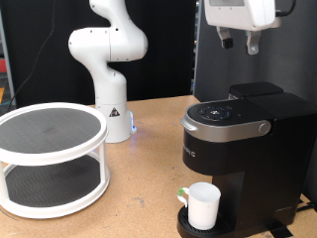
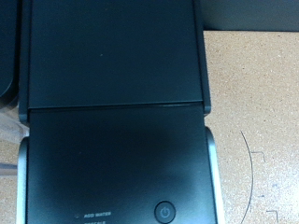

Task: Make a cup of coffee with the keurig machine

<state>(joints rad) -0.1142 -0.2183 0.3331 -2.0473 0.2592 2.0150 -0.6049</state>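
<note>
The keurig machine [image 1: 238, 139] stands at the exterior view's right, black and boxy, its silver-grey lid handle down and its round button panel on top. The white cup [image 1: 203, 206] sits on its drip tray under the spout. My gripper [image 1: 240, 42] hangs high above the machine's back part, apart from it, with nothing between its fingers. The wrist view looks straight down on the machine's black top [image 2: 112, 112] and shows a round power button [image 2: 164, 211]; the fingers do not show there.
A white two-tier round rack [image 1: 48, 159] with grey mats stands at the exterior view's left. The white robot arm base [image 1: 111, 74] stands behind it on the wooden table [image 1: 139, 188]. A dark panel rises behind the machine.
</note>
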